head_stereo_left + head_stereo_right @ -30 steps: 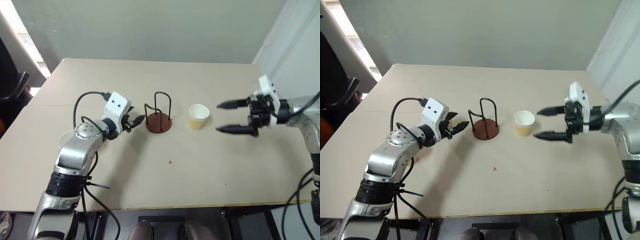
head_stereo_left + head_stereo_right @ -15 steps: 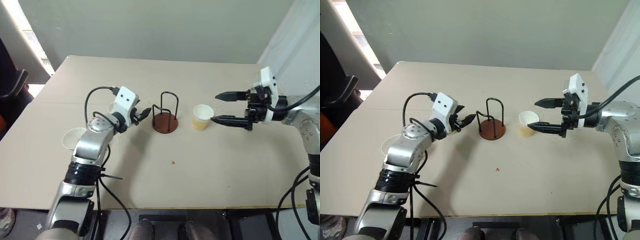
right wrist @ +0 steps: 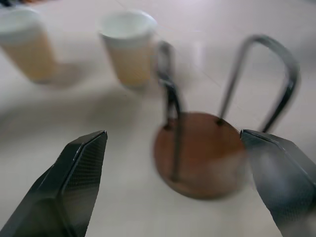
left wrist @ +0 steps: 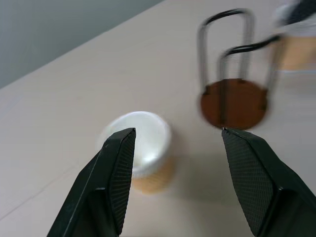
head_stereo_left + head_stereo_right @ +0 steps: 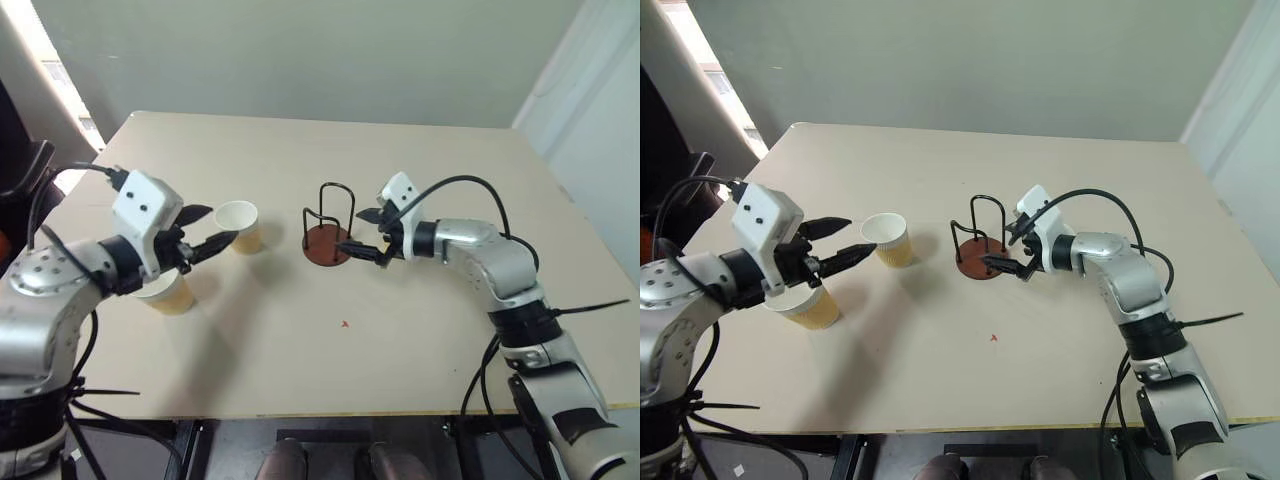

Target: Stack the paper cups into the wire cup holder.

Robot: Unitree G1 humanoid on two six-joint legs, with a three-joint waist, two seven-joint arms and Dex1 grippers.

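The wire cup holder (image 5: 326, 248), a brown disc with black wire loops, stands mid-table with nothing in it. One paper cup (image 5: 240, 228) stands upright to its left, just past the tips of my open left gripper (image 5: 222, 225), which holds nothing. A second paper cup (image 5: 172, 295) stands under my left forearm. My right gripper (image 5: 352, 230) is open at the holder's right side, and in the right wrist view the holder (image 3: 202, 158) lies ahead between its fingers. A third cup (image 4: 296, 49) shows blurred beyond the holder in the left wrist view; my right hand hides it in the head views.
The tan table (image 5: 420, 340) has bare room in front of the holder and across the right half. A small red mark (image 5: 343, 324) lies near the middle. A dark chair (image 5: 20, 170) stands off the table's left edge.
My left gripper drew back to the left and up, away from the holder, uncovering the cup beside it. My right gripper swung left past the third cup to the holder's right side. The view hardly shifted.
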